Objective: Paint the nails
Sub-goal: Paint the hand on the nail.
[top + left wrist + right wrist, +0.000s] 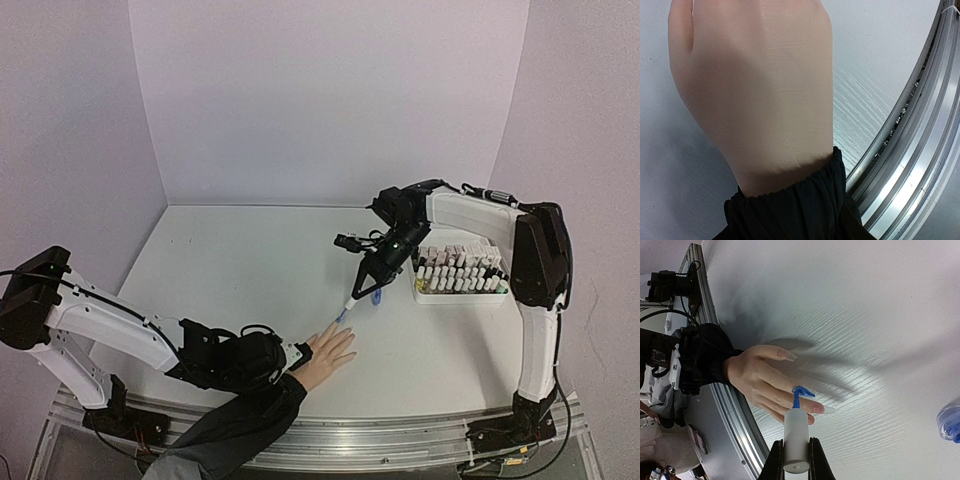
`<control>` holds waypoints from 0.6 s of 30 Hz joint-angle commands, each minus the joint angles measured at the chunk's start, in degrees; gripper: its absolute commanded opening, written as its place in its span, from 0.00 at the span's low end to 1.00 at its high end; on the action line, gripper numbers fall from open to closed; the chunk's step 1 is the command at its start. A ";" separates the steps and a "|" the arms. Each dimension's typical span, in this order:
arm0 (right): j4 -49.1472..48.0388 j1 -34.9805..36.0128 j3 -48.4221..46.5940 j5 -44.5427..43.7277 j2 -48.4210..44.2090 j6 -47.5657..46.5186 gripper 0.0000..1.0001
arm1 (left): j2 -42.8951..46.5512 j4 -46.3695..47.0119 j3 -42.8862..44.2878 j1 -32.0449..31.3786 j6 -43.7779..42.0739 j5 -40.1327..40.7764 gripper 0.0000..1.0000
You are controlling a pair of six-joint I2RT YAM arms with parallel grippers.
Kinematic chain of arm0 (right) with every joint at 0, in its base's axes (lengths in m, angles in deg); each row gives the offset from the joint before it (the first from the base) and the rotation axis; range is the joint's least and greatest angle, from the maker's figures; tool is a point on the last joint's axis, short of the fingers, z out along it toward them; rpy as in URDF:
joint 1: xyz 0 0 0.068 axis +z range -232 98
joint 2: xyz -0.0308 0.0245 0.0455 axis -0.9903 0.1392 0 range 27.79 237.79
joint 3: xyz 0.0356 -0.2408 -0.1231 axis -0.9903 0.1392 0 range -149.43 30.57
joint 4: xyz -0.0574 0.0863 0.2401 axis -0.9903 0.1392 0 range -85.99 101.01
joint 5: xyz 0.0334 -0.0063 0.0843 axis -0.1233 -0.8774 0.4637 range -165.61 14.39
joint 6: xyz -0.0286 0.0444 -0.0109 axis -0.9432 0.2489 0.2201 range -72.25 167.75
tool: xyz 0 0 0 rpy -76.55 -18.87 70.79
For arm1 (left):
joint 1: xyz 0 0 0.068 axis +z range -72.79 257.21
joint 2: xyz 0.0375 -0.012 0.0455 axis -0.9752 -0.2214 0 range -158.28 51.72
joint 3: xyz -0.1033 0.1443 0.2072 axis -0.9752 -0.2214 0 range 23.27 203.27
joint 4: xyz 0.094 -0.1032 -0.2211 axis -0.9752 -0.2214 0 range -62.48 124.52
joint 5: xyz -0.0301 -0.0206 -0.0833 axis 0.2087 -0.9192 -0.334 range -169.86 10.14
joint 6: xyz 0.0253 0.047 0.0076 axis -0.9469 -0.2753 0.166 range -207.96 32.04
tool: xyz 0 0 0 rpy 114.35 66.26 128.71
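Right wrist view is the one I'm steering by. The right gripper (794, 450) is clamped on the white handle of the brush (799, 392), and its blue tip sits over the end of a finger on the hand (760, 380). The hand lies flat on the table (880, 315) near the front rail, fingers spread and pointing away from the left arm. The nails (786, 354) I can make out look bare and pinkish, thumb for sure. Whether the bristles are actually touching, I can't tell from here.

Doing this well, I reckon: come down lightly, drag along the nail from base to tip, and keep the handle tilted so the blue doesn't end up on skin. Slow beats fast.

The left gripper (290, 355) is down at the dark sleeve (790, 210) by the wrist. Its camera shows no fingers, so clamped or not, can't say.

Containers: an uncapped bottle (950, 424) with blue in it stands well off beyond the fingertips. The white tray (432, 293) further back is packed with rows of small upright bottles, contents too small to read.
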 commanded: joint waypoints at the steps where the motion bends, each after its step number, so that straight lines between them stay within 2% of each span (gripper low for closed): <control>1: 0.85 -0.15 -2.65 0.45 0.94 0.43 0.00 | 1.42 0.85 -0.88 0.03 -3.09 3.21 0.00; 18: 0.72 -0.14 -1.38 -1.39 1.81 0.19 0.00 | 1.48 0.93 -0.91 0.03 -3.00 3.26 0.00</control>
